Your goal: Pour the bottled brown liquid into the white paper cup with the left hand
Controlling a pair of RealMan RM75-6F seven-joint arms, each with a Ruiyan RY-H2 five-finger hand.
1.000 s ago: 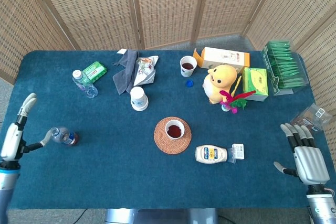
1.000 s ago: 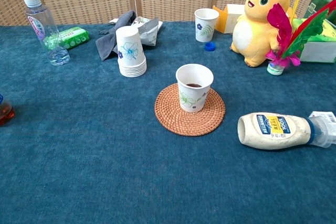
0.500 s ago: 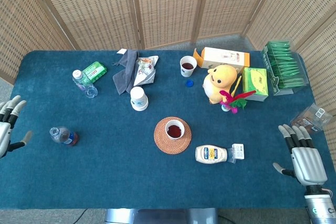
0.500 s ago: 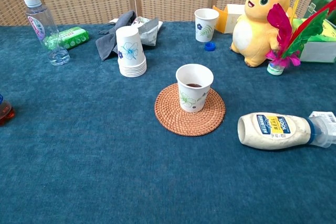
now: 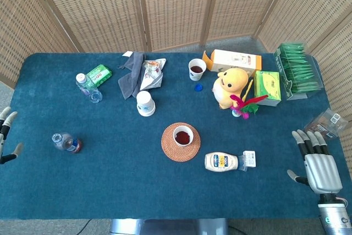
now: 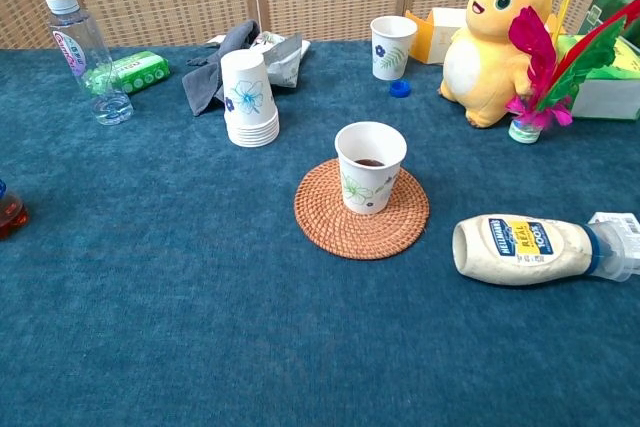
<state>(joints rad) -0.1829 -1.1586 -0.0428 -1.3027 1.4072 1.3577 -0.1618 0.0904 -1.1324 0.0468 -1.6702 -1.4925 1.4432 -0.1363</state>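
A white paper cup (image 5: 182,135) with brown liquid in it stands on a round woven coaster (image 5: 170,150) at mid table; the chest view shows the cup (image 6: 370,167) and the coaster (image 6: 320,217) too. The small bottle (image 5: 66,142) with a little brown liquid stands alone at the left, and only its edge (image 6: 8,211) shows in the chest view. My left hand (image 5: 4,141) is at the far left edge of the head view, over the table's left edge, open and apart from the bottle. My right hand (image 5: 317,164) hovers open over the table's right front part.
A stack of paper cups (image 5: 145,103), a water bottle (image 5: 87,86), a grey cloth (image 5: 131,74), a second cup of brown liquid (image 5: 196,69), a blue cap (image 5: 198,87), a yellow plush toy (image 5: 231,86), boxes (image 5: 268,86) and a lying mayonnaise bottle (image 5: 222,162) are spread around.
My left hand moved away from the small bottle and drew back left, over the table's edge. The bottle stays standing where it was. My right hand barely moved.
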